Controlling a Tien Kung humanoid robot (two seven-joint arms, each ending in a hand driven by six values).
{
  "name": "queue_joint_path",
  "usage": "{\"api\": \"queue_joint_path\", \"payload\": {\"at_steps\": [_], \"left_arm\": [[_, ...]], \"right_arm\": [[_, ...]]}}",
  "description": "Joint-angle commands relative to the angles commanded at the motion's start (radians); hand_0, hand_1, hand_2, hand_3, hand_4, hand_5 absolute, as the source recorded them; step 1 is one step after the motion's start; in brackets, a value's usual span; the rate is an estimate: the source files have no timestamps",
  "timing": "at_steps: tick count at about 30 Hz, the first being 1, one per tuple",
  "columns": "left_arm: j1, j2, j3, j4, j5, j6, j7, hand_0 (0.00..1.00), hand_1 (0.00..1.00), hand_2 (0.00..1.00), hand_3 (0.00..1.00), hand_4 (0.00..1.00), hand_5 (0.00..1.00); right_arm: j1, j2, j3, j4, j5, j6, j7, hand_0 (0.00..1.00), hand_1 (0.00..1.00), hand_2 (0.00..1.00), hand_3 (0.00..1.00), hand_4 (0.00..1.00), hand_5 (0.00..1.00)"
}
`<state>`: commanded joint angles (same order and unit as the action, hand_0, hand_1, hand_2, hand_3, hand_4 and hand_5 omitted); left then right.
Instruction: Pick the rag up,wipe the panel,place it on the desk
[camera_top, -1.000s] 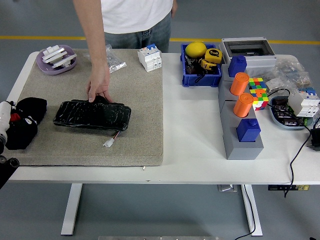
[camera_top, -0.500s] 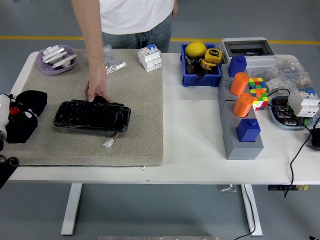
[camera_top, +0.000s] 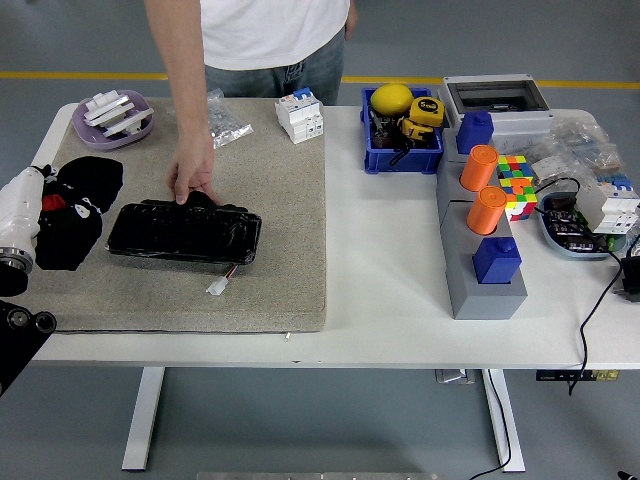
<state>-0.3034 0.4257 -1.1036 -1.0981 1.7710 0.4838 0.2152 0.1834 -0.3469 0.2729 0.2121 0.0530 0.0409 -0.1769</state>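
Note:
A glossy black panel (camera_top: 185, 234) lies on the tan mat (camera_top: 260, 280), with a small white connector on wires at its front edge. My left hand (camera_top: 55, 205) comes in from the left edge and is shut on a black rag (camera_top: 78, 215), held just left of the panel. A person's hand (camera_top: 194, 182) rests on the panel's far edge and steadies it. My right arm is out of view.
A purple dish (camera_top: 112, 119) with white parts sits at the mat's far left. A plastic bag (camera_top: 225, 118) and white breaker (camera_top: 300, 113) lie behind. A blue bin (camera_top: 402, 140), grey block stand (camera_top: 480, 260), colour cube (camera_top: 516, 185) and cables stand right.
My left hand has moved up and to the right with the rag, closer to the panel's left end. The person's hand stays on the panel.

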Motion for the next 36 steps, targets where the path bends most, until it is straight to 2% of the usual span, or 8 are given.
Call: {"api": "queue_joint_path", "payload": {"at_steps": [8,22,36], "left_arm": [[-0.009,-0.014,0.037,-0.002,0.002,0.002,0.001,0.282,0.131,0.462,0.39,0.297,0.002],[-0.021,-0.058,0.133,-0.015,-0.004,0.003,0.009,0.281,0.131,0.463,0.392,0.299,0.002],[-0.025,-0.089,0.258,-0.105,0.01,0.015,0.022,0.283,0.132,0.464,0.395,0.3,0.002]], "right_arm": [[0.001,-0.003,0.0,-0.001,0.004,0.001,0.001,0.707,0.591,0.648,0.64,0.998,0.567],[-0.001,-0.006,-0.012,-0.003,0.019,0.002,0.009,0.706,0.59,0.648,0.64,0.998,0.568],[-0.003,-0.011,0.001,-0.005,0.001,0.002,0.004,0.706,0.589,0.647,0.64,0.998,0.571]]}}
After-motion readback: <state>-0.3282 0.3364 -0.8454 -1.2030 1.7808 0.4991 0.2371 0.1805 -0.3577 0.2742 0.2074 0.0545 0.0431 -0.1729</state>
